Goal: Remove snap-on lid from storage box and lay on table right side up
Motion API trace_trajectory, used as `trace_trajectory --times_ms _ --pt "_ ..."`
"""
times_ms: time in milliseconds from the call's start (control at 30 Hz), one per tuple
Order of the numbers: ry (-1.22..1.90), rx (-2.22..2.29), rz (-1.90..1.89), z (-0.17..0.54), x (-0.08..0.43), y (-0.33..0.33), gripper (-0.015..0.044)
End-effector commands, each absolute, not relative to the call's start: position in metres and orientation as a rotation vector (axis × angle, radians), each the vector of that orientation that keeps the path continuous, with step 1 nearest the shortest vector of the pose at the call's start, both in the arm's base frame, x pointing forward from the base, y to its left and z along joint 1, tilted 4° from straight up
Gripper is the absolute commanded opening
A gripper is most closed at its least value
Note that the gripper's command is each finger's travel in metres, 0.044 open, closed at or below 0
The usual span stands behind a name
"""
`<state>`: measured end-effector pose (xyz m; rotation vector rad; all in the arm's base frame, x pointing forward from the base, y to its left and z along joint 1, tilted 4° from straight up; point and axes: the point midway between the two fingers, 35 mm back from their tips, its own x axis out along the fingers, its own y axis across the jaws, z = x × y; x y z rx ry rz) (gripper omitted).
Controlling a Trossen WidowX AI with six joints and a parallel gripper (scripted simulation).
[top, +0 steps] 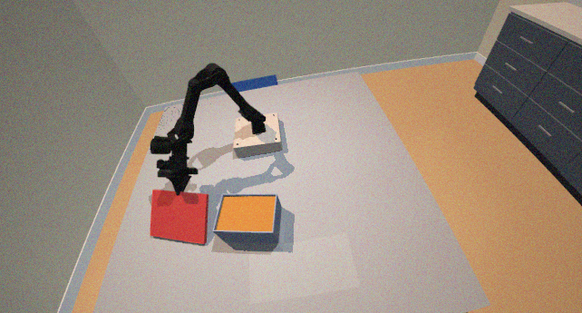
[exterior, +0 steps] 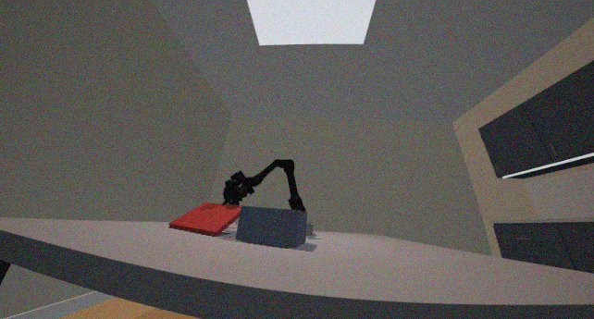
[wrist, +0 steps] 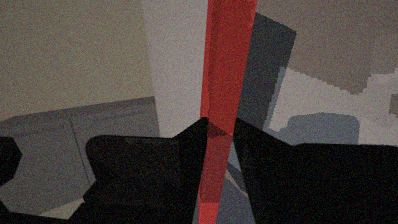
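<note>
The red lid is off the box, to its left in the top and exterior views. It is tilted with its smooth outer face up: the edge at the gripper is raised, and the opposite edge is low, at or close above the table. Whether that edge touches the table is not clear. My gripper is shut on the lid's raised edge, with one finger on each side. The storage box stands upright and open, its orange inside showing in the top view.
The arm's pale base block stands behind the box on the table. A blue bar lies at the back. The box stands close beside the lid's right edge. Dark drawers stand away to the right.
</note>
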<state>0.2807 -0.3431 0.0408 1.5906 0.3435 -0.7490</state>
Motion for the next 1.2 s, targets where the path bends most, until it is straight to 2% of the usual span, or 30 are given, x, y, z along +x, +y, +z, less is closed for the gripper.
trace_trajectory --times_ms 0,1167 --pt "0.381 1.606 -0.762 0.023 0.281 -0.335 0.0000" --pt "0.381 1.607 -0.762 -0.005 0.280 -0.334 0.0000"
